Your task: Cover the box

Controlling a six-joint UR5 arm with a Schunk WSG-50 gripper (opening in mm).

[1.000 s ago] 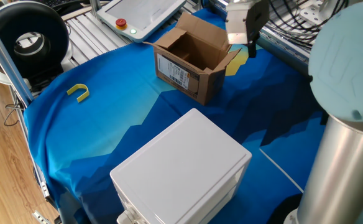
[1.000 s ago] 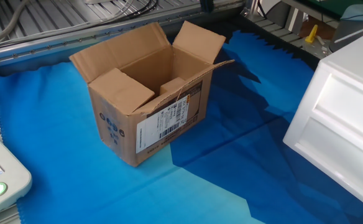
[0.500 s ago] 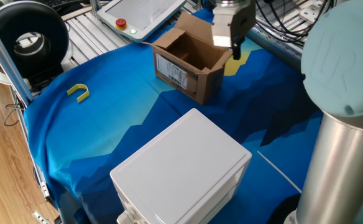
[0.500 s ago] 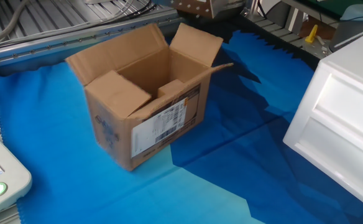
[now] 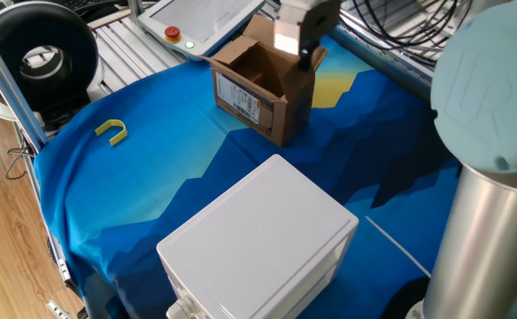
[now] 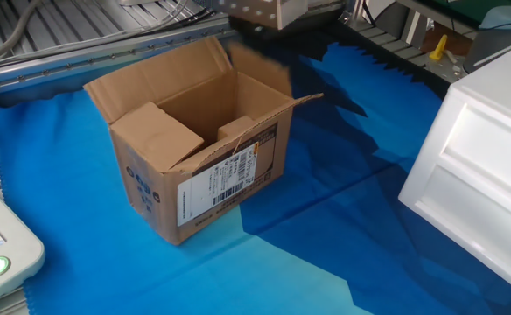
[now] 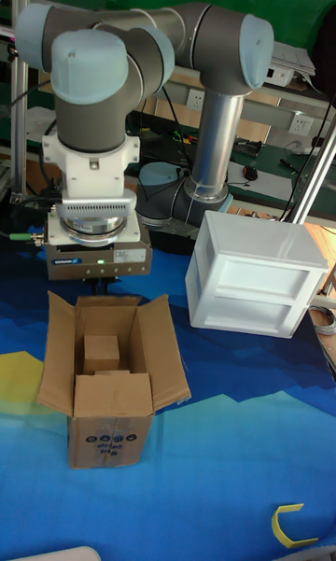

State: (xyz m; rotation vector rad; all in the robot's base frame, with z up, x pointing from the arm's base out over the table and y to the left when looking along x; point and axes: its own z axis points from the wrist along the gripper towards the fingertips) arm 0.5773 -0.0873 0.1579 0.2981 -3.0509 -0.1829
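Two objects flank my box [image 5: 263, 89]: white plastic box [image 5: 258, 239] at 6 o'clock, yellow hook [image 5: 111, 131] at 9. Gripper [image 5: 296, 35] overhead; jaw state indeterminate.

One fixed view: high, beside the arm. Other fixed view: close, low. Tall view: frontal. All share the box [image 5: 257, 87] [image 6: 194, 166] [image 7: 109, 388].

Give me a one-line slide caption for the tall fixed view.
UR5 gripper poised behind the open cardboard box, with a white plastic box alongside on blue cloth.

Brown box [image 6: 205, 166], white barcode label [image 6: 225, 184], blue cloth [image 6: 325, 236]
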